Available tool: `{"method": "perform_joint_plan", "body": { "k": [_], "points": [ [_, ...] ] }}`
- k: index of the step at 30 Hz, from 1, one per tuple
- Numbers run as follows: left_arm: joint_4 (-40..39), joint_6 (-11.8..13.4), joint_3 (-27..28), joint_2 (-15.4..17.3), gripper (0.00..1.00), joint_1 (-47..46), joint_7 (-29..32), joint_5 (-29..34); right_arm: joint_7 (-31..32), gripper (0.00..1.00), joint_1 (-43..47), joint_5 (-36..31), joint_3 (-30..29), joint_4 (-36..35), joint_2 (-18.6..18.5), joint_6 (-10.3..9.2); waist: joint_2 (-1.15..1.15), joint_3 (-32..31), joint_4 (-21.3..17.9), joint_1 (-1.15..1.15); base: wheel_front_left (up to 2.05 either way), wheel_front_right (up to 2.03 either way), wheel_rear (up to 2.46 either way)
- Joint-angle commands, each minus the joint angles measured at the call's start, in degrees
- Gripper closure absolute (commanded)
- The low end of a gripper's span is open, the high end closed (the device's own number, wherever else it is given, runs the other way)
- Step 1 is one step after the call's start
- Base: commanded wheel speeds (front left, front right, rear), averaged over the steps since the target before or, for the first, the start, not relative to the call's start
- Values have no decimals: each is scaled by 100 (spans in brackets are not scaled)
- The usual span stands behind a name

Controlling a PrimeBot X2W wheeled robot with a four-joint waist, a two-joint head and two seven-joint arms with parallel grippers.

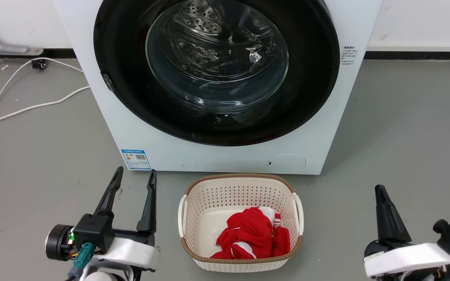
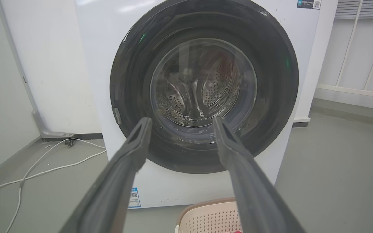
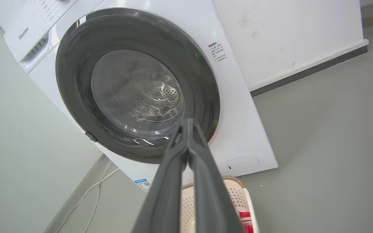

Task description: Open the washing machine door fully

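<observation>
— Room to move, left to right?
— Open grey floor (image 1: 33, 175) at left, crossed by a white cable (image 1: 53, 103). Then the washing machine (image 1: 139, 128), square in the middle, its washing machine door (image 1: 217, 62) shut flush against the front, with a small grey tab (image 1: 107, 81) on the left rim. Just before it, a cream basket (image 1: 240, 178) with red cloth (image 1: 252, 234) inside. Bare floor again at right.
— Arms?
— Left gripper (image 1: 136, 171) low beside the basket, fingers spread apart, aimed at the machine, touching nothing. Right gripper (image 1: 379, 189) low on the basket's other side, fingers pressed together, empty.
— Surroundings?
— Smooth grey floor, white wall (image 1: 424, 23), dark baseboard (image 1: 416, 55).
</observation>
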Motion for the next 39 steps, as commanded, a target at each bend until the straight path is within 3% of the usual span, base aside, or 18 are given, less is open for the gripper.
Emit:
{"method": "perform_joint_plan", "body": {
  "k": [1, 9, 16, 21, 28, 34, 39],
  "points": [
    [25, -13, 6, -7, 0, 7, -27, -33, -57, 100, -124, 404, 51, 34, 20, -2, 0, -5, 2, 0, 0, 0, 0],
    [67, -18, 11, -13, 0, -38, -22, -71, -214, 100, -418, 4268, 334, 77, 16, -2, 0, 1, -17, 0, 0, 0, 0],
    [22, -18, 64, -14, 0, -115, -22, -91, -242, 100, -1043, 6525, -72, -355, 15, -1, 0, 131, -53, 0, 0, 0, 0],
    [-47, -29, 131, -14, 0, -255, -22, -87, -200, 100, -1824, 7031, -349, -308, -172, -1, 0, 348, -90, 0, 0, 0, 0],
    [-122, -52, 208, -1, 0, -500, -22, -113, 55, 100, -3572, 7630, -299, 746, -865, -1, 0, 744, -130, 0, 0, 0, 0],
    [-206, -79, 253, 33, 0, -795, -22, -129, 521, 100, -5256, 7763, 452, 2274, -1486, -1, 0, 1157, -105, 0, 0, 0, 0],
    [-286, -83, 252, 63, 0, -1067, -22, -140, 1230, 100, -6612, 7666, 1307, 3507, -1785, -1, 0, 1522, -81, 0, 0, 0, 0]
  ]
}}
